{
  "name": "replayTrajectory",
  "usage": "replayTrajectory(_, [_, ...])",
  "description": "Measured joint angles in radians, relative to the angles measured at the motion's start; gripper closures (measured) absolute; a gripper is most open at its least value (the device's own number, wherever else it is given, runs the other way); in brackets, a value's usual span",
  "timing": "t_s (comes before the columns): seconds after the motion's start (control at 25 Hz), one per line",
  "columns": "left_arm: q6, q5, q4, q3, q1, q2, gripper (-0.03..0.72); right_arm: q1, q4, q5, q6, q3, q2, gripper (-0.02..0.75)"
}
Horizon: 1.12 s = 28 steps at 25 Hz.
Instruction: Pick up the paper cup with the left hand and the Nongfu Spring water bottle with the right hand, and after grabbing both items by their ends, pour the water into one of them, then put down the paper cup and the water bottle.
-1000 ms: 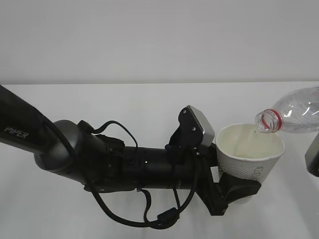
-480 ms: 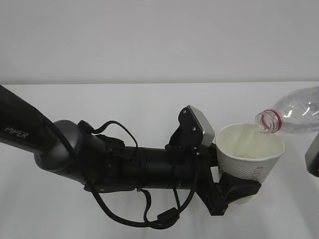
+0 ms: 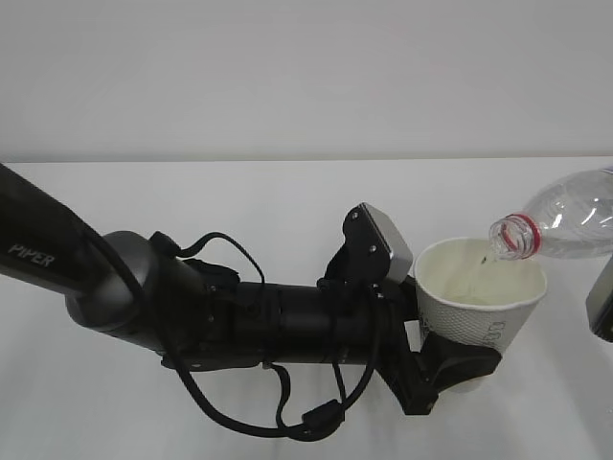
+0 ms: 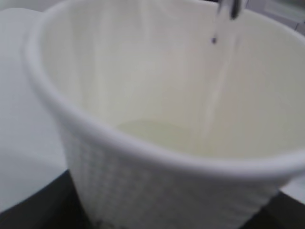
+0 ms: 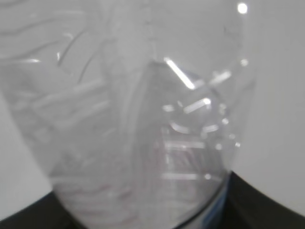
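Nearest the camera, the left hand reaches in from the left, its dark jaws clamped around the lower wall of the paper cup, which it holds upright and lifted off the white table at right of centre. The cup's mouth faces up; the left wrist view shows a shallow pool of the water on its floor.

Just beyond and above the cup's far-right rim hangs the open mouth of the Nongfu Spring water bottle. Its long axis runs roughly left to right, tipped so the neck points down-left into the cup and the base rises off the right edge. A thin stream seems to fall from the neck into the cup, though it is faint.

The right hand shows only as a dark sliver at the right edge; the right wrist view fills with the bottle's ribbed body between dark jaw edges, so it is gripping the bottle's base end.

Judging from this, pouring is under way. Setting down comes only after more pouring: the cup lies directly under the neck, so the bottle must first swing upright, rightward.
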Motion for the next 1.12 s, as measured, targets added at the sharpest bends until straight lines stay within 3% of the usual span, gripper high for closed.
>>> replayTrajectory(1.12, [0.0, 0.013, 0.0, 0.0, 0.0, 0.002, 0.16, 0.0, 0.01, -0.005, -0.019, 0.0, 0.0, 0.334])
